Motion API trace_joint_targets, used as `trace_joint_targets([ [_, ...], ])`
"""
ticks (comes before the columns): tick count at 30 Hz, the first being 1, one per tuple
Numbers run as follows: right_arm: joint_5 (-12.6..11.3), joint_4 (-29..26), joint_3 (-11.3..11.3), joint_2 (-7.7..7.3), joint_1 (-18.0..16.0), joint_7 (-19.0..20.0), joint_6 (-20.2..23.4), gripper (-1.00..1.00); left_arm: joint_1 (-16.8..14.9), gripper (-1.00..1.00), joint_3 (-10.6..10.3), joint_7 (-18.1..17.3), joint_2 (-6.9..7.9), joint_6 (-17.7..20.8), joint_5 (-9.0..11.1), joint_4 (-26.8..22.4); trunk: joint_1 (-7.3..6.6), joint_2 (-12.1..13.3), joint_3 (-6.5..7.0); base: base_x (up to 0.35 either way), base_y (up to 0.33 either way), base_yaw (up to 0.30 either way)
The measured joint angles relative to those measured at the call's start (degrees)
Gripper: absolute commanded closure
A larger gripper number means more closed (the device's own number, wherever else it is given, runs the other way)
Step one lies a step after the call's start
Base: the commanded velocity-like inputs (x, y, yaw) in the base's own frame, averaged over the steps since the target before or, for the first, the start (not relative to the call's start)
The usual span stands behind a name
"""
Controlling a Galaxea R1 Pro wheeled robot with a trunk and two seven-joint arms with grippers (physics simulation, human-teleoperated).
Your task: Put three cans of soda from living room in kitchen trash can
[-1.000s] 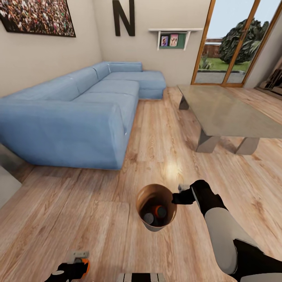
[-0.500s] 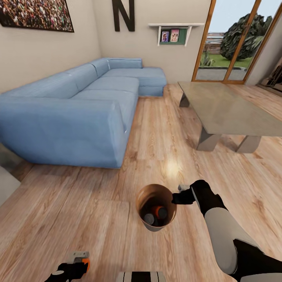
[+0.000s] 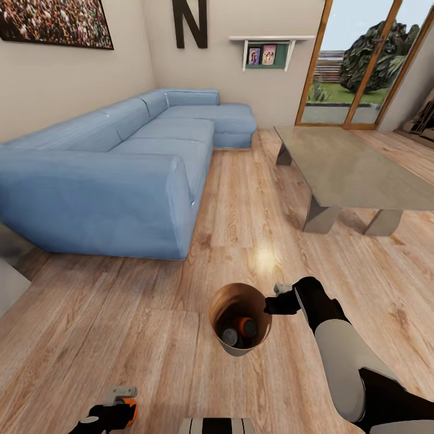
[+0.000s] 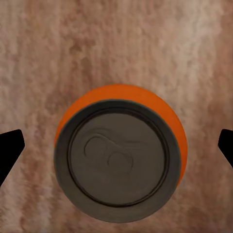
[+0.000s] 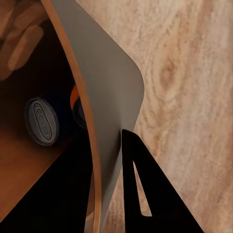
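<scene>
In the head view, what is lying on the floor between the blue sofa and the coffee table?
Nothing: the head view shows bare wood floor between sofa and coffee table.

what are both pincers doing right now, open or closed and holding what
Left pincer: open over an orange soda can, holding nothing.
Right pincer: closed on the rim of the trash can, which has two cans inside.

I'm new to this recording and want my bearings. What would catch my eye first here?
The long blue sofa along the wall, under a black letter N. Nearer, the right gripper clamps the rim of the trash can above the wood floor, two soda cans inside. The left gripper is open over an orange can.
</scene>
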Motion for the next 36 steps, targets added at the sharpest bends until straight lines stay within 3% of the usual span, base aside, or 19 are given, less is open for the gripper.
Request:
trace_joint_targets([
  [5, 0.1, 0.0, 0.0, 0.00, 0.0, 0.0, 0.0, 1.00, 0.0, -1.00, 0.0, 0.0, 0.02, 0.0, -0.2, 0.1, 0.00, 0.0, 0.00, 0.000, 0.000, 0.000],
  [6, 0.1, 0.0, 0.0, 0.00, 0.0, 0.0, 0.0, 1.00, 0.0, 1.00, 0.0, 0.0, 0.01, 0.0, -0.2, 0.1, 0.00, 0.0, 0.00, 0.000, 0.000, 0.000],
  [26, 0.1, 0.0, 0.0, 0.00, 0.0, 0.0, 0.0, 1.00, 0.0, 1.00, 0.0, 0.0, -0.03, 0.0, -0.1, 0.1, -0.01, 0.0, 0.00, 0.000, 0.000, 0.000],
  [36, 0.1, 0.0, 0.0, 0.00, 0.0, 0.0, -0.1, 1.00, 0.0, 1.00, 0.0, 0.0, -0.03, 0.2, -0.2, 0.1, -0.26, 0.1, 2.21, 0.000, 0.000, 0.000],
])
